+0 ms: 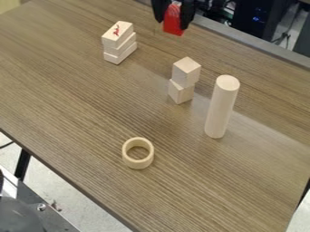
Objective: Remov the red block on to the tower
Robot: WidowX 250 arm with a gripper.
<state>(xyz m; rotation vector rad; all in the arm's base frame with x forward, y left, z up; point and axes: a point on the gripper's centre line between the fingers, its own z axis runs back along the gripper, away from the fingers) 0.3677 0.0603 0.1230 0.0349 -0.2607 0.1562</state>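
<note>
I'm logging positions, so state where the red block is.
In the camera view, the red block is near the top edge, slightly right of centre, held in the black gripper, beyond the two stacked cubes.

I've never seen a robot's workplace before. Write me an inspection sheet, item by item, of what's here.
Surface: brown wood-grain table.
Job's things: red block, on neither stack; three-block stack, red mark on top; two-cube stack. Which one is meant as the tower, I cannot tell.
Clutter: upright pale cylinder; pale ring, opening upward.
Gripper: black gripper near the table's far edge, red block between its fingers.
Cables: thin dark cable beyond the left edge of the table; more among the equipment behind.
Surroundings: dark equipment with small blue lights; pale floor; dark table leg.
</note>
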